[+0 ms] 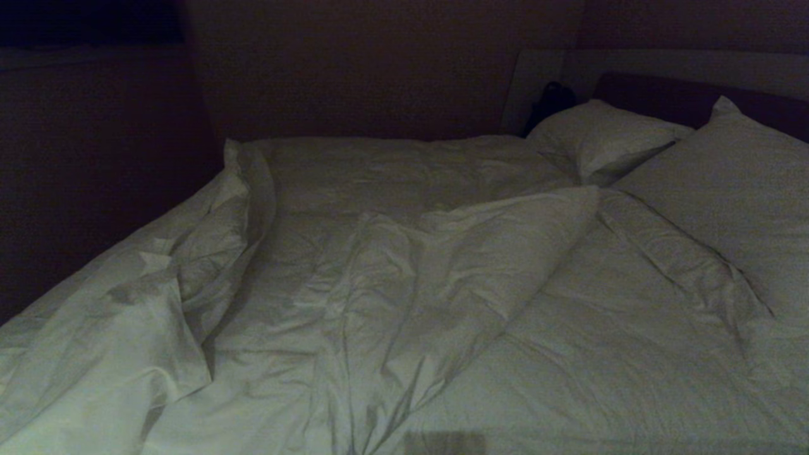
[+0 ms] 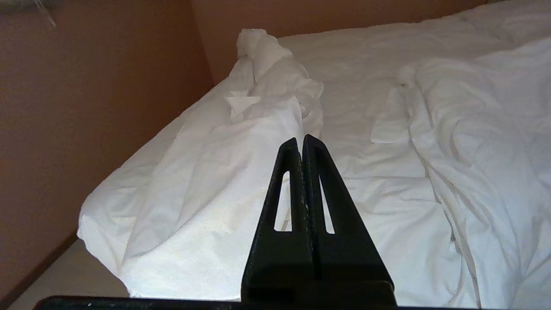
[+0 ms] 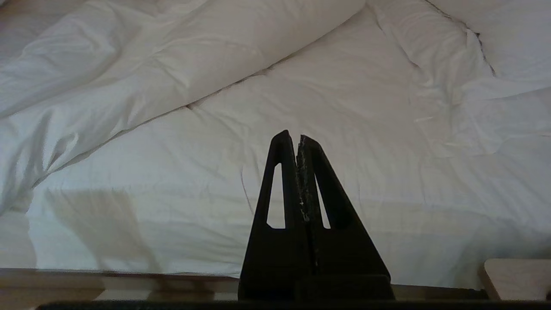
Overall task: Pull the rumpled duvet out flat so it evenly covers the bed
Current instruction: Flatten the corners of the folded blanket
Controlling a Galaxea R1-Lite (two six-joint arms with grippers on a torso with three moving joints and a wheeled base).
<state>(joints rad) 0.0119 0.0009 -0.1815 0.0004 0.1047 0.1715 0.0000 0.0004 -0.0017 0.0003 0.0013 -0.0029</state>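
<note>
- Duvet (image 1: 404, 272): white, puffy, heavily creased; lying rumpled across the bed (image 1: 682, 66), not flat.
- One long diagonal ridge (image 1: 480, 253) folded up through the middle, running from the near edge toward the pillows.
- Second bunched mass (image 1: 189, 253) heaped along the bed's left side, rising to a twisted peak at the far left corner; same heap fills the left wrist view (image 2: 241, 142).
- Flatter stretch of white bedding (image 1: 607, 328) to the right of the central ridge, lightly wrinkled.
- Two white pillows at the head end: far pillow (image 1: 600, 142) and near pillow (image 1: 739, 196), side by side, near one overlapping the bedding edge.
- Dark padded headboard (image 1: 689, 98) behind the pillows, set in a pale surround.
- Small dark object (image 1: 550, 101) beside the far pillow; identity unclear.
- Left gripper (image 2: 302, 138): fingers pressed together, nothing between them, poised above the left-side heap, not touching cloth.
- Right gripper (image 3: 292, 137): fingers likewise clamped together and empty, hanging off the bed's near edge, clear of the duvet (image 3: 275, 112).
- Neither arm visible in head view.
- Brown wall (image 2: 86, 107) close along the bed's left side.
</note>
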